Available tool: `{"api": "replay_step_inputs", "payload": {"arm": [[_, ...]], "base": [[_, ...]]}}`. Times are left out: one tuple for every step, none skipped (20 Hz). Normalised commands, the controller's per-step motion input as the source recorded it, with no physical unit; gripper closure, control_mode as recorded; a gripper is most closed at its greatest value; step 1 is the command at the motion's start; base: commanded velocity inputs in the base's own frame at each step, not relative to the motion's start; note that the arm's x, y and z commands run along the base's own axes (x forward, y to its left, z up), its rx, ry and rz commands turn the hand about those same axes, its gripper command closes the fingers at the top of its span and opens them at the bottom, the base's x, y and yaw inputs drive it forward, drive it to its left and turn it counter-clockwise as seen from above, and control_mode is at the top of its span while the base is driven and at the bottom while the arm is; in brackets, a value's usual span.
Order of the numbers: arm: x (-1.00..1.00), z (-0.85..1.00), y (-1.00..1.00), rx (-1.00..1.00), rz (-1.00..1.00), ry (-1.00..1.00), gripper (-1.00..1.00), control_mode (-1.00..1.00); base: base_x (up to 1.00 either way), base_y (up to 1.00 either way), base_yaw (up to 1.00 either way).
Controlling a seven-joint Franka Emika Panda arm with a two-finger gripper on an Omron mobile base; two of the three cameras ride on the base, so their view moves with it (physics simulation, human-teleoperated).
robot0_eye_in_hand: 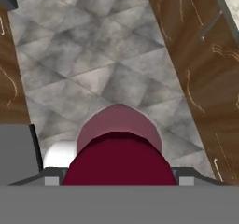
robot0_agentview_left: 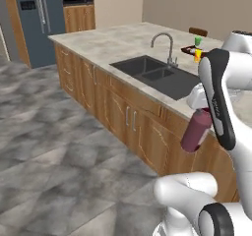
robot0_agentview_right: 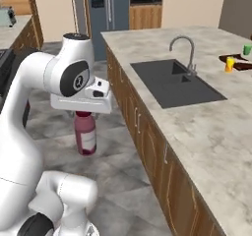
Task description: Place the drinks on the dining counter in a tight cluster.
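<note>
One dark-red bottle (robot0_agentview_right: pixel 85 133) hangs from the gripper (robot0_agentview_right: pixel 82 113) at centre left of the right base view, clear of the grey tiled floor (robot0_agentview_right: pixel 110 146) and to the left of the wood-sided surface (robot0_agentview_right: pixel 206 132). The gripper is clamped on the bottle's maroon cap, with the label facing the camera. In the left base view, the same bottle appears tilted at right centre, in front of the cabinet doors (robot0_agentview_left: pixel 142 127). A sink (robot0_agentview_right: pixel 172 82) with a curved tap (robot0_agentview_right: pixel 184 50) occupies the marble top. Yellow and green cups (robot0_agentview_right: pixel 238 57) stand at the far upper right beside a dark tray.
</note>
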Motion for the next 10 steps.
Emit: {"api": "replay_step_inputs", "payload": {"arm": [[0.0,0.0,0.0,0.0,0.0,0.0,1.0,1.0],[0.0,0.0,0.0,0.0,0.0,0.0,1.0,1.0],[0.0,0.0,0.0,0.0,0.0,0.0,1.0,1.0],[0.0,0.0,0.0,0.0,0.0,0.0,1.0,1.0],[0.0,0.0,0.0,0.0,0.0,0.0,1.0,1.0],[0.0,0.0,0.0,0.0,0.0,0.0,1.0,1.0],[0.0,0.0,0.0,0.0,0.0,0.0,1.0,1.0],[0.0,0.0,0.0,0.0,0.0,0.0,1.0,1.0],[0.0,0.0,0.0,0.0,0.0,0.0,1.0,1.0],[0.0,0.0,0.0,0.0,0.0,0.0,1.0,1.0]], "base": [[-1.0,-0.54,-0.08],[-1.0,-0.51,-0.08],[-1.0,-0.48,-0.07],[-0.66,-0.55,-0.02],[-0.64,-0.58,-0.02],[-0.61,-0.49,0.0],[-0.62,-0.45,0.0],[-0.53,-0.4,0.05],[-0.36,-0.38,0.11],[-0.2,-0.61,0.0]]}}
